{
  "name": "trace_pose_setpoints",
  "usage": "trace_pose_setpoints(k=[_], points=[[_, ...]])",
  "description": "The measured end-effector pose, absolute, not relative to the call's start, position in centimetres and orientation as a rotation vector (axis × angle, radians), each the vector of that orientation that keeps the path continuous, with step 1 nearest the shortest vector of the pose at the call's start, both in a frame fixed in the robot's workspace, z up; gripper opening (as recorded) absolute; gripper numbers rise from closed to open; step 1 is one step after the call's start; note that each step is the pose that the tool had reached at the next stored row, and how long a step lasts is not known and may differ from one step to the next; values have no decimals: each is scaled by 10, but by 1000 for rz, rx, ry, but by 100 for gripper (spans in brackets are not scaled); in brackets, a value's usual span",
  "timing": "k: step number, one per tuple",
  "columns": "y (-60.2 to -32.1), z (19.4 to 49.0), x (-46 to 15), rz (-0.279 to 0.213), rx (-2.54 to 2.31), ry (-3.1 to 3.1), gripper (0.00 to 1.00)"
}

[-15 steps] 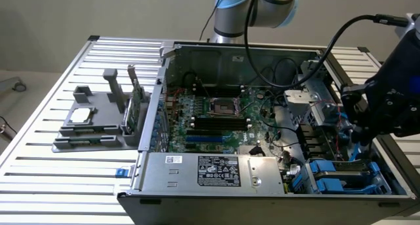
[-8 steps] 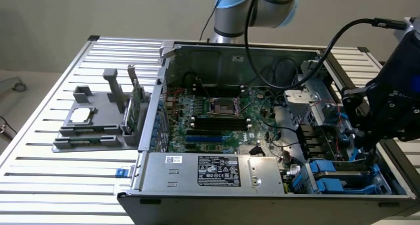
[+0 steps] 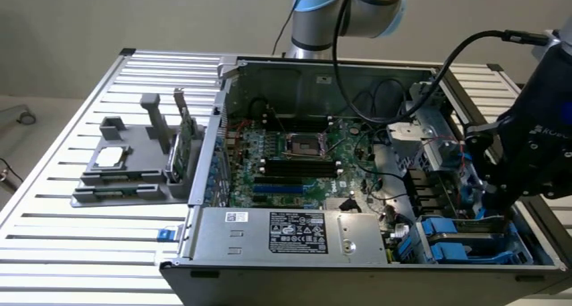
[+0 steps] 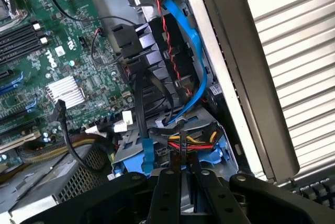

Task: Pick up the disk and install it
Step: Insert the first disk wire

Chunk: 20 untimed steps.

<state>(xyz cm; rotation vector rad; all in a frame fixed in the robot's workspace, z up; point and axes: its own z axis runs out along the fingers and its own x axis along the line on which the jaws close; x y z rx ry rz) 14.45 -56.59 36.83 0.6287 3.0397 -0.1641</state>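
Observation:
The disk [image 3: 471, 231], grey with a blue carrier around it, stands in the drive bay [image 3: 447, 242] at the case's front corner on the exterior view's right. My gripper [image 3: 497, 211] reaches down onto it from above. In the wrist view the two black fingers [image 4: 166, 198] are close together around a narrow grey strip, which looks like the disk [image 4: 182, 199] seen edge-on. Just beyond my gripper [image 4: 184, 174] lie the blue-edged drive cage [image 4: 225, 153] and a bundle of red, yellow and black wires [image 4: 196, 141].
The open computer case [image 3: 295, 236] lies on a slatted metal table [image 3: 80, 252]. A grey holder [image 3: 125, 172] at the exterior view's left carries a small square chip [image 3: 111, 157] and an upright green card [image 3: 183, 148]. Black cables and a blue cable [image 4: 196, 62] run beside the bay.

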Motion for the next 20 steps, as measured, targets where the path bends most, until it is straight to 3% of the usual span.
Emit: trace_pose_setpoints(k=[7,16,19,20], points=[[-566,367,141,-221,629,3047,17],[-566,363,141,-260,630,3066,18],[-566,362,141,-273,630,3071,36],[-566,362,141,-278,630,3073,36]])
